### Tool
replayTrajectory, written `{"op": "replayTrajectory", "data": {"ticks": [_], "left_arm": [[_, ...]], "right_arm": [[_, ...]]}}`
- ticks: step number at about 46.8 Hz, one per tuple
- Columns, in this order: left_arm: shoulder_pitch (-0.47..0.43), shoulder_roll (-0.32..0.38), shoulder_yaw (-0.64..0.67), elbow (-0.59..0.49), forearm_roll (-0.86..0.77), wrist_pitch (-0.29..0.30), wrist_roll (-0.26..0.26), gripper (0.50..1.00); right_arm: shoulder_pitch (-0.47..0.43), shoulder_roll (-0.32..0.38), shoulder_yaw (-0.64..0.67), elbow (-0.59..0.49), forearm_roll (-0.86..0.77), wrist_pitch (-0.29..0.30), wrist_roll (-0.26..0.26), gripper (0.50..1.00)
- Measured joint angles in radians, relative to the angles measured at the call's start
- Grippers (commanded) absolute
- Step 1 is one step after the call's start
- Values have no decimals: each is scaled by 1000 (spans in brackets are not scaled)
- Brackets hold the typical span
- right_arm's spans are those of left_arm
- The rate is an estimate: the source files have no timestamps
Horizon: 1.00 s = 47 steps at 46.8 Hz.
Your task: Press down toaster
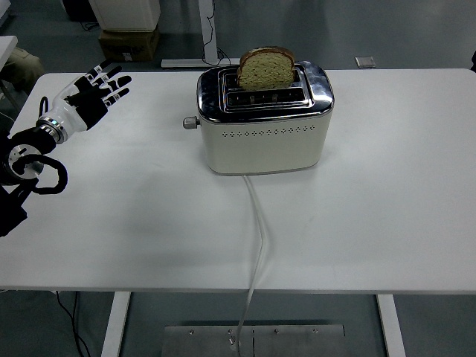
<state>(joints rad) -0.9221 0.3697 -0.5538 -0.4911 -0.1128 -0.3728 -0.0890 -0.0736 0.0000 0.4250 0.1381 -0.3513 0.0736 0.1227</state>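
A cream and chrome toaster (264, 123) stands on the white table (149, 223), a little behind its middle. A slice of brown bread (265, 69) sticks up out of the toaster's far slot. The toaster's lever knob (190, 123) juts out of its left end. My left hand (97, 93) is raised over the table's left part with fingers spread and empty, well to the left of the lever knob. My right arm is out of view.
The toaster's white cord (258, 238) runs from its front over the table's near edge. A cardboard box (128, 43) and a table leg frame sit on the floor behind the table.
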Motion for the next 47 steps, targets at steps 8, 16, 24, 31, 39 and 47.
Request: {"op": "replayTrajectory", "data": {"ticks": [8,16,24,31,39,47], "left_arm": [[4,0,0,0,1,0,-20,1000],[6,0,0,0,1,0,-38,1000],[6,-1,0,0,0,0,-40,1000],[6,-1,0,0,-1,0,-40,1000],[7,-6,0,0,-1,0,-40,1000],[14,-6,0,0,-1,0,-41,1000]], "right_arm": [[0,0,0,0,0,0,0,1000],[0,0,0,0,0,0,0,1000],[0,0,0,0,0,0,0,1000],[0,0,0,0,0,0,0,1000],[0,0,0,0,0,0,0,1000],[0,0,0,0,0,0,0,1000]]}}
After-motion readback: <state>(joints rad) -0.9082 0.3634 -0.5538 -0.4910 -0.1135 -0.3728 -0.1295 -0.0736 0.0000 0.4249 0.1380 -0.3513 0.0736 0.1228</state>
